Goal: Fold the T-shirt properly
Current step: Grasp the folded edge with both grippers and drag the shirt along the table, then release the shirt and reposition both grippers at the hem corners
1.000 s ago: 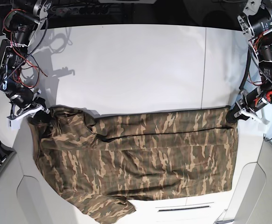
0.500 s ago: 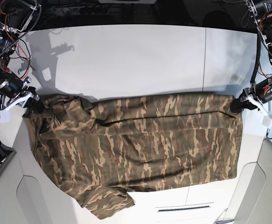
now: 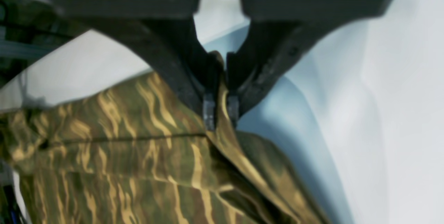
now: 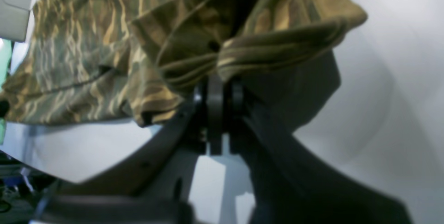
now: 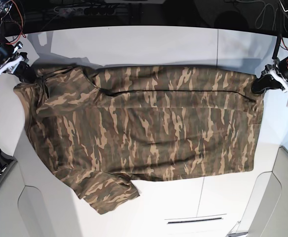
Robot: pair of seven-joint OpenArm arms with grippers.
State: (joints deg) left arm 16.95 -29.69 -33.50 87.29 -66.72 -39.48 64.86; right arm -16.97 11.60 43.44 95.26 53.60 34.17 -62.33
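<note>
T-shirt (image 5: 153, 118), pinched hem blurred behind fingers (image 4: 237, 95)

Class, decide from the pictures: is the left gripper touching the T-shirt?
Touching. The left wrist view shows the left gripper with a fold of the T-shirt pinched between its fingertips.

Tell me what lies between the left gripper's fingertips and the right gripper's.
The T-shirt: its top edge stretches from the left gripper to the right gripper, as the base view shows.
</note>
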